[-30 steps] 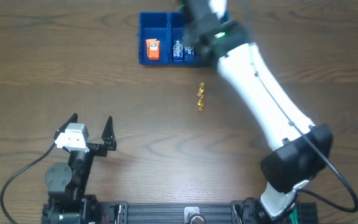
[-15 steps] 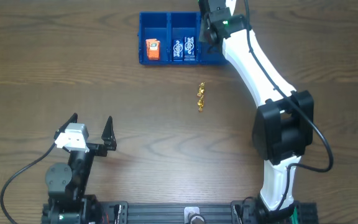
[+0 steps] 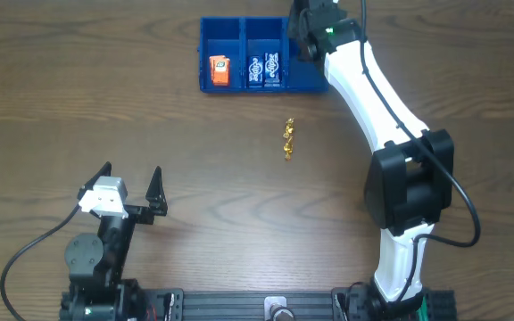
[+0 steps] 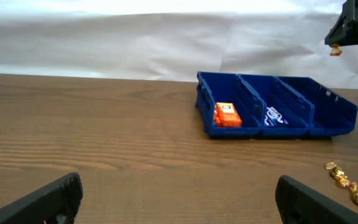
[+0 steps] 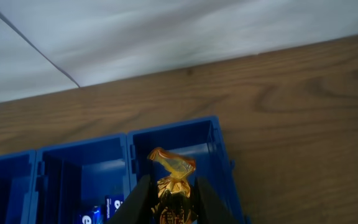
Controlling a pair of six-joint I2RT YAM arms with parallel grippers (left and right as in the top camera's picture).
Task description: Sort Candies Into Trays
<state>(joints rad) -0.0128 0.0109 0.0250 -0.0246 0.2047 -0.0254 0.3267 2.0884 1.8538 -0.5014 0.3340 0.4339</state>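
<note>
- My right gripper (image 5: 173, 194) is pinched narrow on a gold-wrapped candy (image 5: 171, 169). The jaws grip its body and the twisted foil tail pokes out past the tips.
- That candy hangs over the end compartment of the blue tray (image 5: 174, 133), next to the slot with the blue-wrapped candy (image 3: 264, 69). The orange candy (image 3: 219, 69) sits in the far slot.
- It looks feather-light, with crinkly foil over a firm core. I judge the foil slick and easily crushed, so a light pinch across the middle suits it, not the tail.
- It should drop clean once I let go, though foil can cling to a pad.
- A short string of loose gold candies (image 3: 288, 140) lies on the table (image 3: 105, 107), just below the tray in the top view.
- My left gripper (image 3: 132, 183) sits near its base, jaws spread wide, holding nothing.
</note>
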